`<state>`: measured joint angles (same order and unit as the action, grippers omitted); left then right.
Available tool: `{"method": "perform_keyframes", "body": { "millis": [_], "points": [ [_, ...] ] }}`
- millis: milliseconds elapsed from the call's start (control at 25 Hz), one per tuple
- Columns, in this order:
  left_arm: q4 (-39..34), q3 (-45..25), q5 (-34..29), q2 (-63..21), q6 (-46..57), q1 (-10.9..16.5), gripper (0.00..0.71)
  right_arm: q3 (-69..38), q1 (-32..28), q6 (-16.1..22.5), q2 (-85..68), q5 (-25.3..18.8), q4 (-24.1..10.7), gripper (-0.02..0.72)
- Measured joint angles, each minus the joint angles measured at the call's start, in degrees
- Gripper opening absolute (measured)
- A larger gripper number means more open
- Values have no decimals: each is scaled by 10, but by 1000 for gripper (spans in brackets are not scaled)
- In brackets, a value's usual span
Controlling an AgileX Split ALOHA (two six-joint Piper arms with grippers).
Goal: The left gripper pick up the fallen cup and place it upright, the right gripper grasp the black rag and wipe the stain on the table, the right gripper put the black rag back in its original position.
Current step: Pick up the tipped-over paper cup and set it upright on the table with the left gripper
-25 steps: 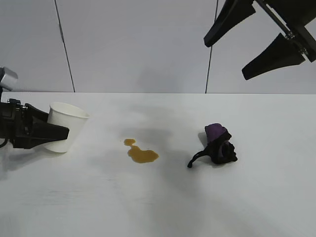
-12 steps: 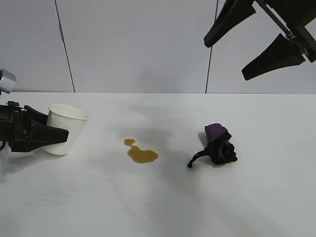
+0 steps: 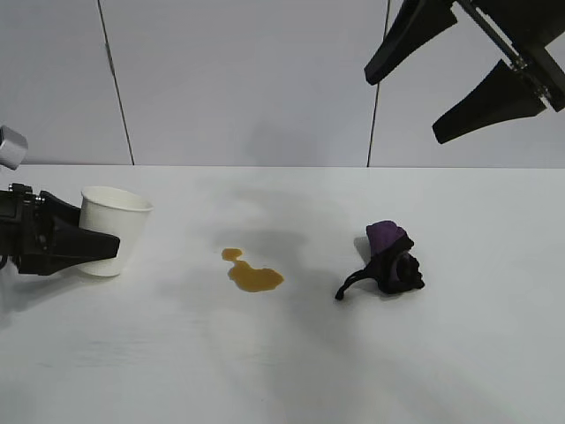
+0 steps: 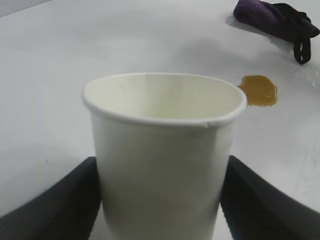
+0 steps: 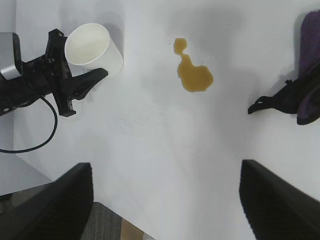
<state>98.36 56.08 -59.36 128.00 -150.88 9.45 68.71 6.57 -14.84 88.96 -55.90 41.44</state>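
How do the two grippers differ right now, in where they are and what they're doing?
The left gripper sits low at the table's left edge, its jaws on either side of the upright white cup; the right gripper hangs high above the right side, over the black rag. The left is level with the cup; the right has nothing between its open jaws. Both have long black tapered fingers.

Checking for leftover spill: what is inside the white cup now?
The cup looks empty along the visible inner wall; its bottom is hidden below the rim. It stands between the left gripper fingers.
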Motion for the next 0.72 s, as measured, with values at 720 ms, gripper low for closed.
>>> {"method": "perform_keyframes", "body": {
  "millis": [720],
  "points": [
    [-22, 0, 7, 0, 52, 11, 541, 0, 0, 0, 0, 0, 2, 558]
  ]
}}
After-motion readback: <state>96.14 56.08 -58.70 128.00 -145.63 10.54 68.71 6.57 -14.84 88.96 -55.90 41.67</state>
